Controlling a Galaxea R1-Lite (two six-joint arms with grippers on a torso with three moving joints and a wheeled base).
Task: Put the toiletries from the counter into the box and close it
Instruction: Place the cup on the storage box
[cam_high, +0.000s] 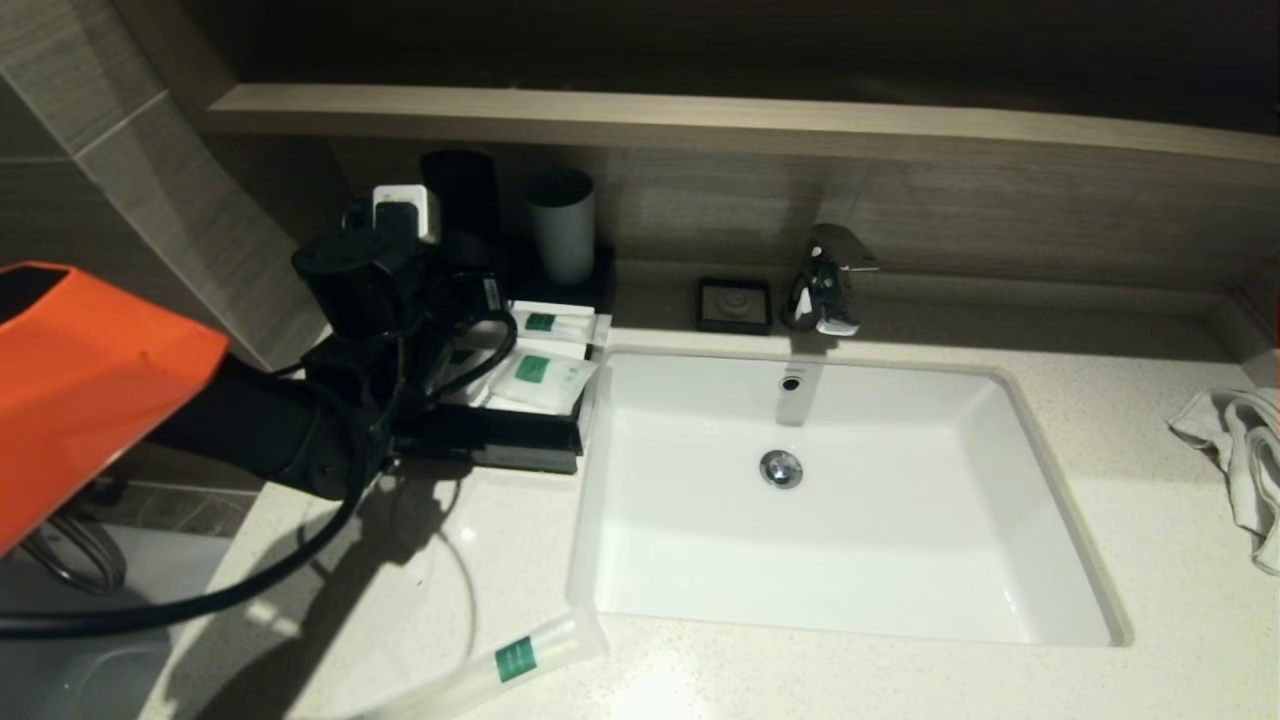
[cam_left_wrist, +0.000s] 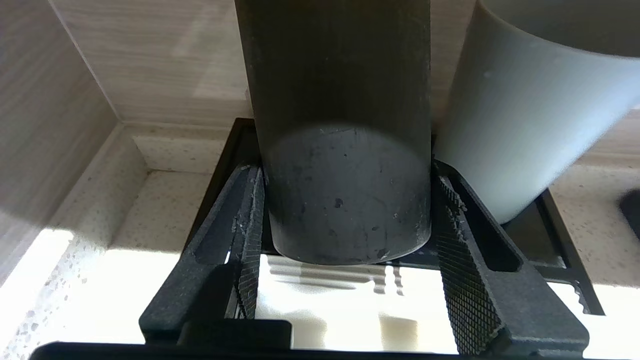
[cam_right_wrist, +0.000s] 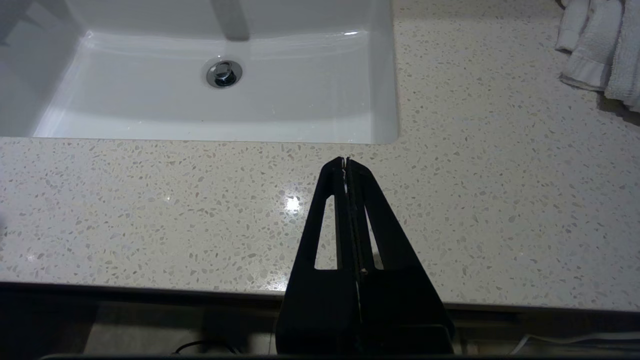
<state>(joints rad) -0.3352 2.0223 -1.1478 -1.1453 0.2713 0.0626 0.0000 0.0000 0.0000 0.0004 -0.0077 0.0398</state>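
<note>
- Two packets (cam_high: 545, 372) lie on the box (cam_high: 520, 445) left of the sink, a third packet (cam_high: 520, 655) on the counter (cam_high: 1150, 560); my left pincer (cam_high: 440, 250) reaches over the box.
- Left wrist: my fingers (cam_left_wrist: 247, 235) clamp the black tumbler (cam_left_wrist: 345, 200), grey tumbler (cam_left_wrist: 525, 115) beside it.
- Right wrist: my right pincer (cam_right_wrist: 346, 162) pressed together above the counter.

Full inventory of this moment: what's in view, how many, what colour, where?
Toiletry packets: frosted white with green labels; two clearly lying at the box, a third label half hidden by the arm; one long packet at the counter's near edge.
Box: one, black, left of the sink.
Black tumbler: one, behind the box.
Grey tumbler: one, beside it.
Square dish: one, black, left of the faucet.
Faucet: one, chrome.
Sink: one, white.
Towel: one, white, far right.
Counter: off-white, speckled.
Left gripper: clamped on the black tumbler.
Right gripper: shut, over the counter's front.
</note>
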